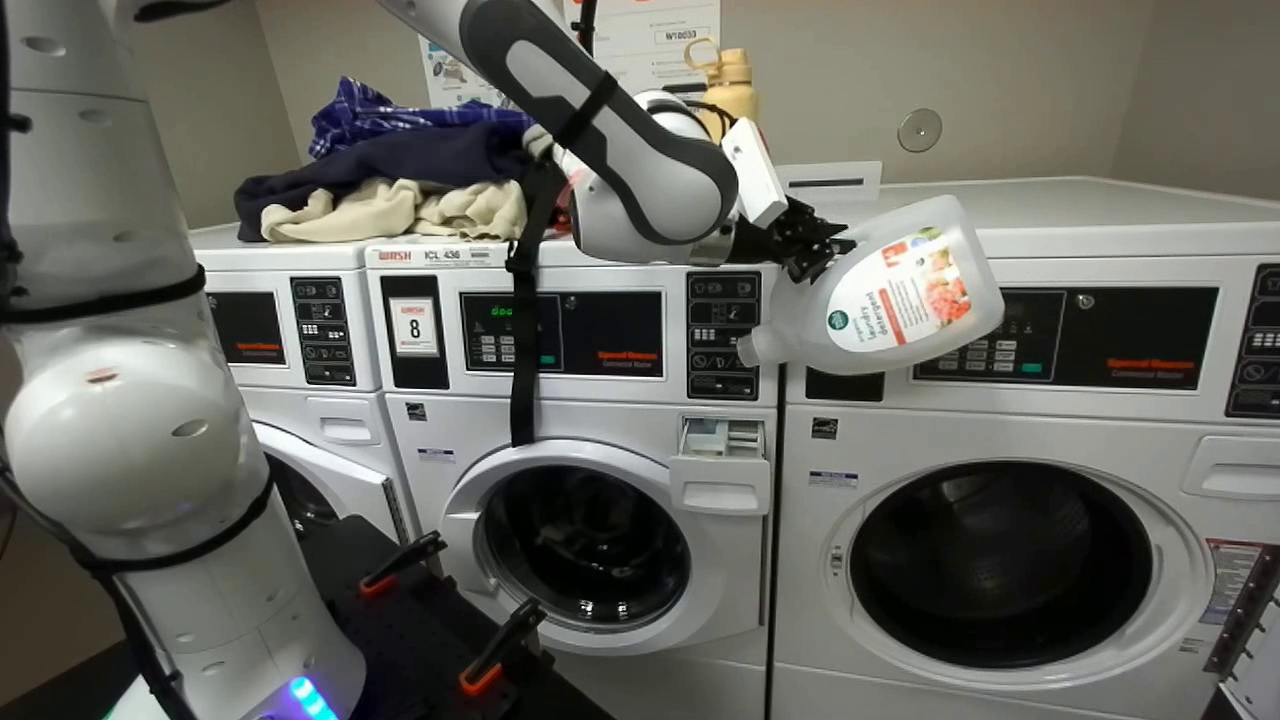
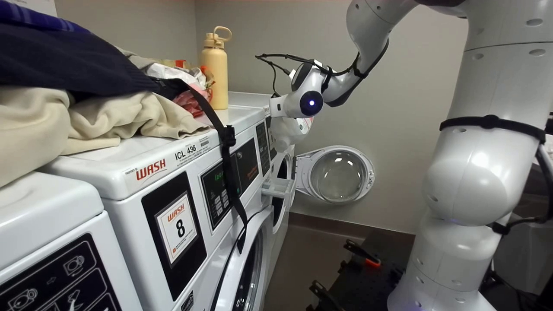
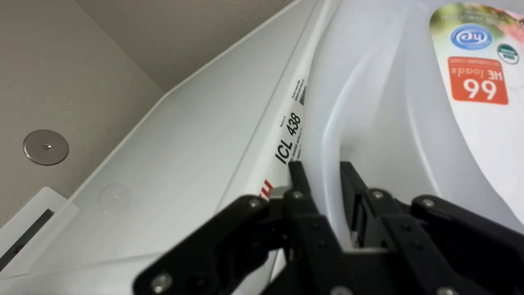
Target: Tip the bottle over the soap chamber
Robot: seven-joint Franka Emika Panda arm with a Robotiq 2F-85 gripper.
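Note:
The bottle (image 1: 905, 300), a white jug with an orange-red label, is tilted past horizontal in the air, its neck pointing down and to the left in an exterior view. It also shows in an exterior view (image 2: 287, 131), partly hidden behind the wrist, and in the wrist view (image 3: 376, 110). My gripper (image 1: 832, 248) is shut on its handle; in the wrist view the fingers (image 3: 322, 176) press on both sides of the handle. The soap chamber (image 1: 722, 440) is a pulled-out drawer on washer 8, also seen in an exterior view (image 2: 276, 188). The mouth is above the drawer, slightly right of it.
Washer control panels (image 1: 610, 335) stand close behind the bottle. A pile of clothes (image 1: 390, 180) and a yellow flask (image 1: 735, 95) sit on the washers. A black strap (image 1: 525, 330) hangs over washer 8. An open round door (image 2: 337, 175) sticks out at the far end.

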